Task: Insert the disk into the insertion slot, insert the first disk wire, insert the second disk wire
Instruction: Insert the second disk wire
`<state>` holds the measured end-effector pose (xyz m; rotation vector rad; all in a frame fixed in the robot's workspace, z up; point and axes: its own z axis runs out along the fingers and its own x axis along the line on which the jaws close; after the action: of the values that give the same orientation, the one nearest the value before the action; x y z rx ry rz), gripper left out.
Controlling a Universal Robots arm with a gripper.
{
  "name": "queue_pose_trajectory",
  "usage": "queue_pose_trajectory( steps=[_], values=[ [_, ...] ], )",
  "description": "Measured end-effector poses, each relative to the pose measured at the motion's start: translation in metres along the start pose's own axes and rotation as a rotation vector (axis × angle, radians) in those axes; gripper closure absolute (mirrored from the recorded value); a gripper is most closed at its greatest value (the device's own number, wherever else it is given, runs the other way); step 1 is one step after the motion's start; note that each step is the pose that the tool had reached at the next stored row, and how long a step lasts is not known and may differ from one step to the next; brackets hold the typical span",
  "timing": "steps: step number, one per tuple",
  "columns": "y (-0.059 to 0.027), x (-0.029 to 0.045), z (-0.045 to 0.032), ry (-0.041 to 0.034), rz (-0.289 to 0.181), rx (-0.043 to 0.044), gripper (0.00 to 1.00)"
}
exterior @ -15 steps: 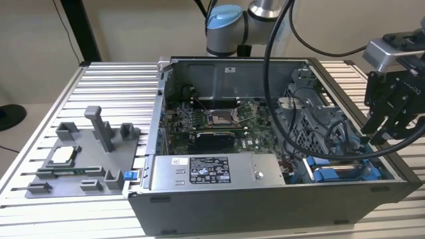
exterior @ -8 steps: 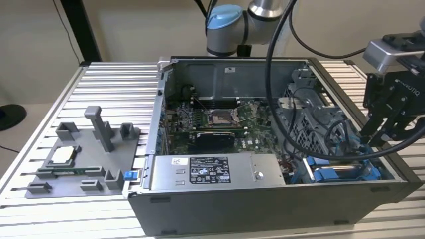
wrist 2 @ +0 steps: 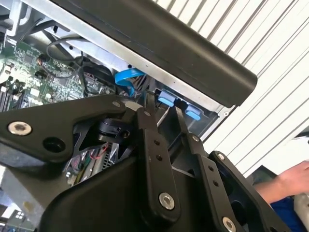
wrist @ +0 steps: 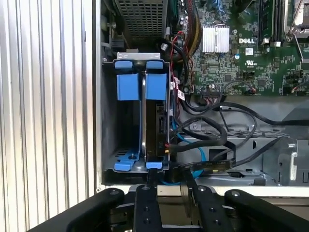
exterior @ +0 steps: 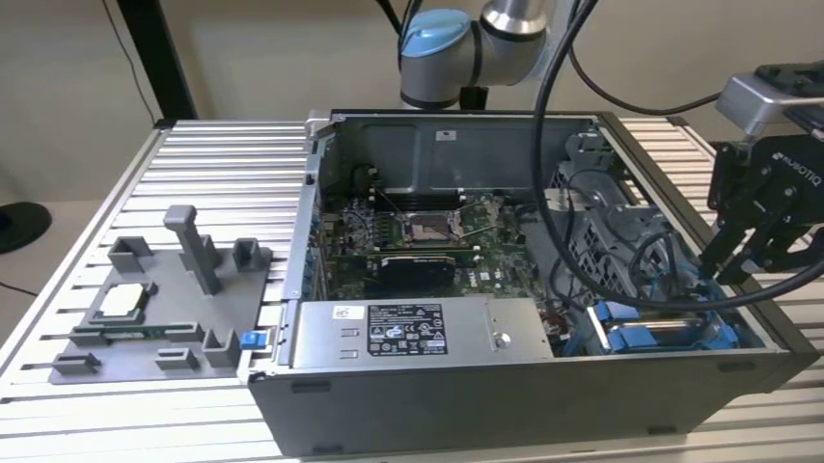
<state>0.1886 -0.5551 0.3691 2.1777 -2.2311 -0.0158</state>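
Note:
The disk [wrist: 155,121] stands on edge inside the insertion slot [wrist: 110,121], a grey bay with blue plastic fittings [wrist: 124,79] at the case's corner on the exterior view's right [exterior: 657,333]. A black wire [wrist: 212,140] curls from the motherboard side to the disk's near end. A blue wire [wrist: 200,154] loops beside it and also shows in the second wrist view [wrist 2: 126,77]. My gripper [exterior: 740,275] hangs just above the case's edge by the slot. Its fingers [wrist: 147,193] stand slightly apart, open, and I see nothing held between them; the gripper [wrist 2: 163,104] points at the blue tabs.
A grey labelled power supply box [exterior: 412,333] fills the case's front, with the motherboard [exterior: 412,231] behind it. A perforated cage [wrist: 142,17] sits beyond the slot. A grey fixture with parts [exterior: 154,309] lies on the ribbed table. A person's hand [wrist 2: 294,176] is nearby.

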Motion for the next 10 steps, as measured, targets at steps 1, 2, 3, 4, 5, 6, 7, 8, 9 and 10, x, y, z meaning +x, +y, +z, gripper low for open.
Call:
queue_pose_trajectory(
  steps=[1,2,3,4,5,6,7,8,9,10],
  values=[
    [0.0,-0.0001,0.0,0.0,0.0,0.0,0.0],
    [0.0001,-0.0003,0.0001,-0.0001,0.0,0.0,0.0],
    [0.0001,-0.0003,0.0,0.0,0.0,0.0,0.0],
    [0.0004,-0.0003,0.0001,0.0,0.0,0.0,0.0],
    [0.001,-0.0003,0.0,0.0,0.0,0.0,0.0],
    [0.0016,-0.0003,0.0,0.0,0.0,0.0,0.0],
    [0.0024,-0.0003,0.0001,0.0,0.0,0.0,0.0],
    [0.003,-0.0003,0.0001,-0.0001,0.0,0.0,0.0],
    [0.0034,-0.0002,0.0001,0.0,0.0,0.0,0.0],
    [0.0038,-0.0002,0.0001,0.0,0.0,0.0,0.0]
  ],
)
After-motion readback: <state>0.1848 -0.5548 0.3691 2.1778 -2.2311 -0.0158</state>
